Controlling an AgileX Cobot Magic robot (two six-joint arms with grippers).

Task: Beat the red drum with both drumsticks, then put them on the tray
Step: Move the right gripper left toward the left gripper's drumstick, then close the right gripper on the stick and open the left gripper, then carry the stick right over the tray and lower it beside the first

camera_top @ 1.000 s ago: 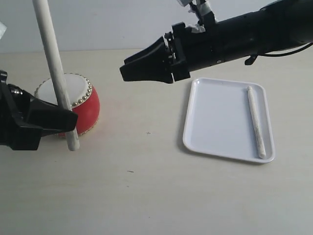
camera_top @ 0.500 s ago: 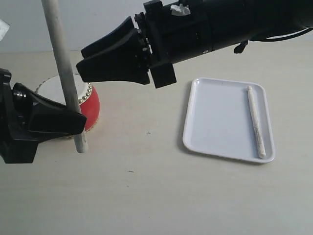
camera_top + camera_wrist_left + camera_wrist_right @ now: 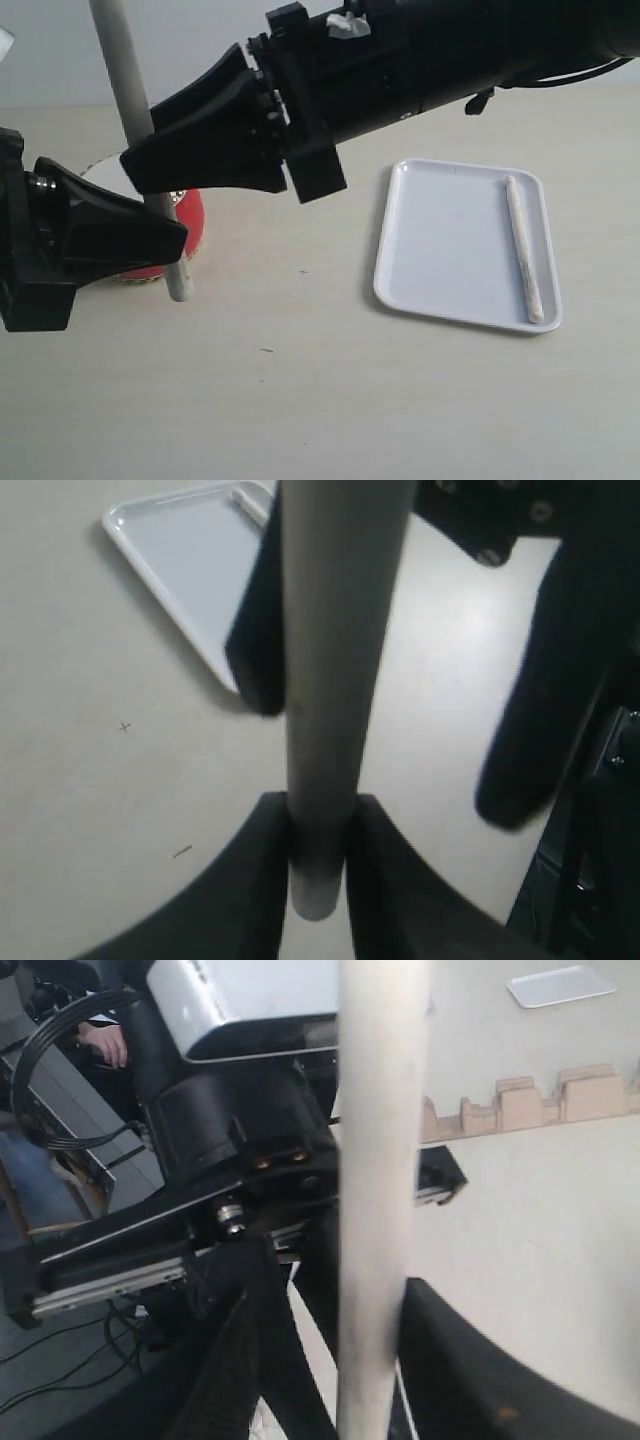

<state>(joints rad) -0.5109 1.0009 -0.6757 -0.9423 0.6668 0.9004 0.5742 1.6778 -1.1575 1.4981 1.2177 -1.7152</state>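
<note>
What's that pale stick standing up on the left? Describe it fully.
The drumstick is a plain, smooth, pale cream rod, seemingly wood. It stands nearly upright, tilted slightly. The left gripper clamps it near its lower end, which pokes out below. Higher up, the right gripper straddles it, fingers open. The red drum is behind it.

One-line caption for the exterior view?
Left hand grips a near-upright drumstick by the red drum; open right hand reaches across to it; second drumstick lies in the tray.

a pale table (image 3: 300,400) and notched wooden blocks (image 3: 540,1095).
</note>
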